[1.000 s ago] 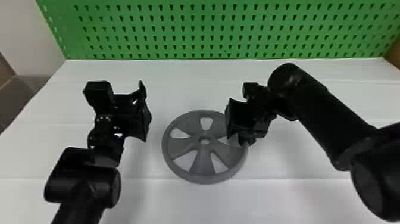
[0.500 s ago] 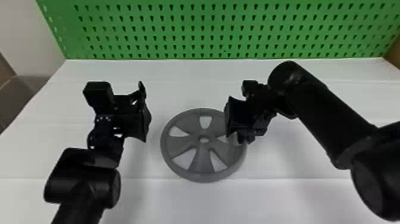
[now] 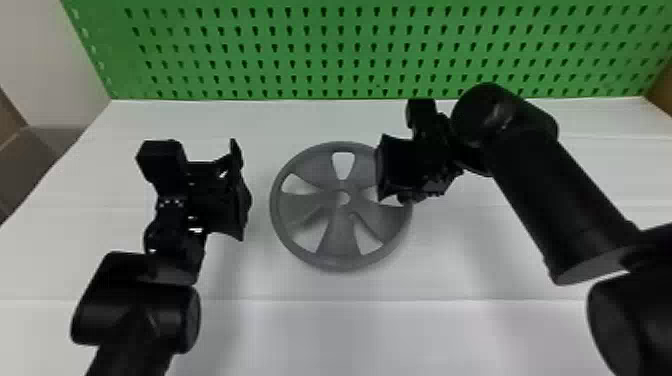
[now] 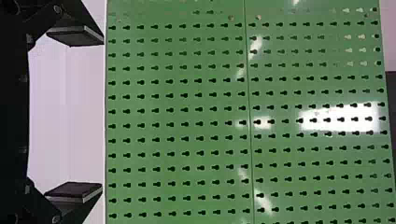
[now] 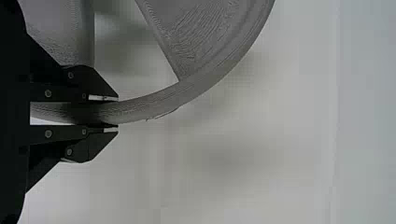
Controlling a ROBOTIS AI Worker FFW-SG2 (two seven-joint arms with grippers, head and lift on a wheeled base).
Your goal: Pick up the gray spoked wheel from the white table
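Observation:
The gray spoked wheel (image 3: 340, 245) appears raised over the white table (image 3: 350, 330), spokes facing the head camera, with soft shadow on the table. My right gripper (image 3: 381, 172) holds it at the right side of the rim in the head view. In the right wrist view, that gripper (image 5: 116, 113) is shut on the wheel's rim (image 5: 154, 102), one finger on each side. My left gripper (image 3: 241, 192) stands apart from the wheel, to its left, over the table. In the left wrist view, the left gripper (image 4: 100, 113) is open with nothing between its fingers.
A green pegboard (image 3: 280, 55) rises along the table's back edge. The right forearm (image 3: 560, 210) extends over the table's right part. A brownish surface (image 3: 30, 155) lies beyond the table's left edge.
The wheel and right gripper have moved upward in the head view, and the wheel appears lifted off the table. The left arm has kept its place.

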